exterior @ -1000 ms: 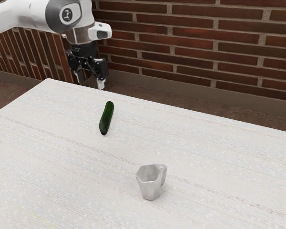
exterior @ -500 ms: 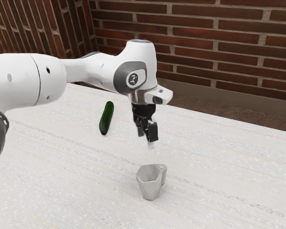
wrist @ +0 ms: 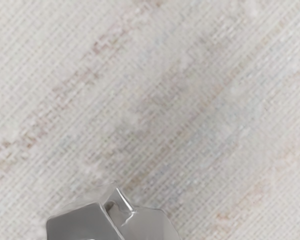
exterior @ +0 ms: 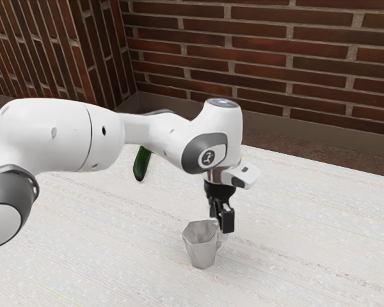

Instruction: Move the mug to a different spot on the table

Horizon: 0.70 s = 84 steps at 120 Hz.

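Note:
The grey faceted mug (exterior: 200, 246) stands upright on the white table (exterior: 307, 211), towards its front. My gripper (exterior: 221, 219) hangs just above the mug's rim on the handle side, pointing down, open with nothing between its fingers. In the wrist view the mug (wrist: 110, 220) lies close under the hand, its angular rim and handle showing against the table top (wrist: 165, 100).
A dark green cucumber (exterior: 141, 164) lies on the table behind the mug, partly covered by my arm (exterior: 115, 137). A red brick wall (exterior: 275, 57) runs along the back and the exterior view's left. Open table top spreads to the exterior view's right of the mug.
My arm has swung from the table's far corner across the cucumber and down to the mug. The gripper now sits just above the mug's rim. The mug and the cucumber have not moved.

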Available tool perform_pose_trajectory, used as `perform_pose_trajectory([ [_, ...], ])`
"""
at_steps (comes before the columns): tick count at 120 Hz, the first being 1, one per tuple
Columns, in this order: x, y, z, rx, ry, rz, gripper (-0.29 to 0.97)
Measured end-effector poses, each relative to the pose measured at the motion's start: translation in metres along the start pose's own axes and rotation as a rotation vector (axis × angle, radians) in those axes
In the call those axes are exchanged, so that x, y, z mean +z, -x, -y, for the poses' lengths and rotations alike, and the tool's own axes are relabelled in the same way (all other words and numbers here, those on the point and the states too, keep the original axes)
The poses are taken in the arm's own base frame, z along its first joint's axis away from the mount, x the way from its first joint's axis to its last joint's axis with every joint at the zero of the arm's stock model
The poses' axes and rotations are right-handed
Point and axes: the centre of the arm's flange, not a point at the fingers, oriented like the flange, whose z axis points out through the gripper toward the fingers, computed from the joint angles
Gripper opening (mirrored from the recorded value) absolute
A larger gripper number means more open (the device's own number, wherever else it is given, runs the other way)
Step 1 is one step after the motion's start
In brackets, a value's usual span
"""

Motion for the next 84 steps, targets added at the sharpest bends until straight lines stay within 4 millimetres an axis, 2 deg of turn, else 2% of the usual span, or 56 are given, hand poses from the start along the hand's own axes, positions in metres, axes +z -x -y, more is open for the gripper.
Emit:
perform_pose_trajectory([
  [42, 0.015, -0.002, 0.007, -0.146, -0.019, 0.006, 0.68],
  [84, 0.044, 0.003, 0.009, -0.255, -0.014, 0.053, 0.68],
])
